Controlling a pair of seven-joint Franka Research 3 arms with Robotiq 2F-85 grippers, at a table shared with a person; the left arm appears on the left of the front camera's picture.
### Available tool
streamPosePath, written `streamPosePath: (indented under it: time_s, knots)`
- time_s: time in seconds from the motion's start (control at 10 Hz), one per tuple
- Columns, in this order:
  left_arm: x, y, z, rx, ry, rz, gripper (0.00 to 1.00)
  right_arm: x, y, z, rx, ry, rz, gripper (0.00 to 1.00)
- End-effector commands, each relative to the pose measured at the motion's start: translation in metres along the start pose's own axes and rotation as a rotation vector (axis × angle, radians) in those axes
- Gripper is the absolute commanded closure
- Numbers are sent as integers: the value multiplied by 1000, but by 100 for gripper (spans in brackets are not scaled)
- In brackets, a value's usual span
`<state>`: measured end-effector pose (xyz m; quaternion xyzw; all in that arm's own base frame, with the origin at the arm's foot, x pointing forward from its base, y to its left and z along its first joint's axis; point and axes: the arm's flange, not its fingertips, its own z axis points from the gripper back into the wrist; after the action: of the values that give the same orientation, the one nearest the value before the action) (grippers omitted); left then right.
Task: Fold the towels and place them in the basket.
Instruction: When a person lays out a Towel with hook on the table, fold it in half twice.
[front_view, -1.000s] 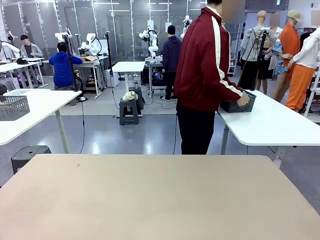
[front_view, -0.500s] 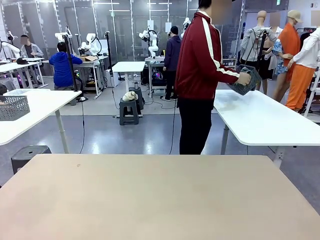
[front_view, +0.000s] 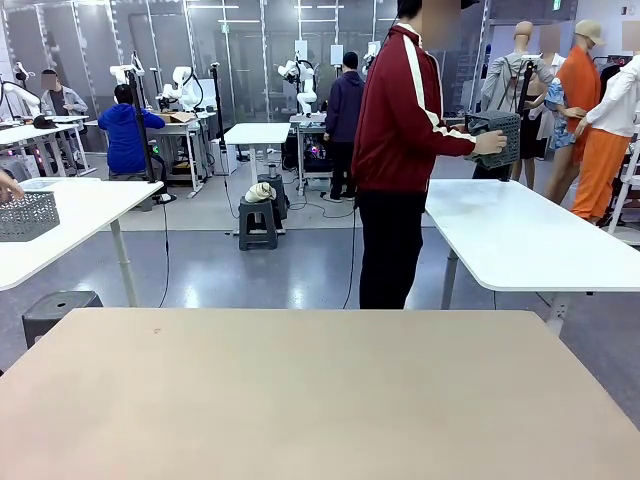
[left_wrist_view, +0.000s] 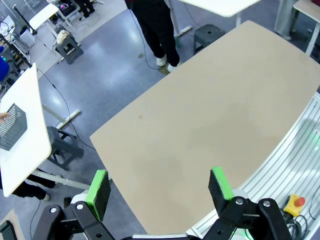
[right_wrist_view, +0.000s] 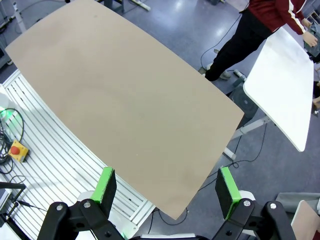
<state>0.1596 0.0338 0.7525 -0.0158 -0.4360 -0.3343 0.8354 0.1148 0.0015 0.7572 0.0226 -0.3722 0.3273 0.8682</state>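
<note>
1. Front view: the beige table (front_view: 320, 400) spreads across the lower half, from 3 through 6 to 9 o'clock. Past its far edge, at about 12 to 1 o'clock, a person in a dark red jacket (front_view: 405, 110) stands side-on, facing a white table (front_view: 520, 240) at 3 o'clock. The person's hand (front_view: 489, 143) holds the basket (front_view: 500, 128), dark grey and latticed, lifted clear above that white table at about 2 o'clock. A second lattice basket (front_view: 25, 215) sits on another white table at 9 o'clock.
2. Left wrist view: the left gripper (left_wrist_view: 160, 186) rises at 6 o'clock. Its green pads (left_wrist_view: 98, 187) are spread wide and released, with the beige table seen far below between them. The person's legs (left_wrist_view: 155, 25) stand at 12 o'clock by the table's far edge. The second lattice basket lies at 9 o'clock.
3. Right wrist view: the right gripper (right_wrist_view: 167, 187) rises at 6 o'clock, high over the beige table. Its green pads (right_wrist_view: 226, 186) are likewise parted and released, grasping nothing. The person stands at 1 o'clock beside the white table at 2 to 3 o'clock. A red button (right_wrist_view: 17, 149) sits at 8 o'clock.
</note>
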Motion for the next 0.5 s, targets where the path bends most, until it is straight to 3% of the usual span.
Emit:
streamPosePath:
  time_s: [0.0, 0.4]
  knots:
    - [0, 0, 0, 0, 0, 0, 0, -2, 2, 6, -6, -9, 1, 0]
    - [19, 7, 18, 15, 3, -87, 0, -2, 2, 6, -6, -9, 1, 0]
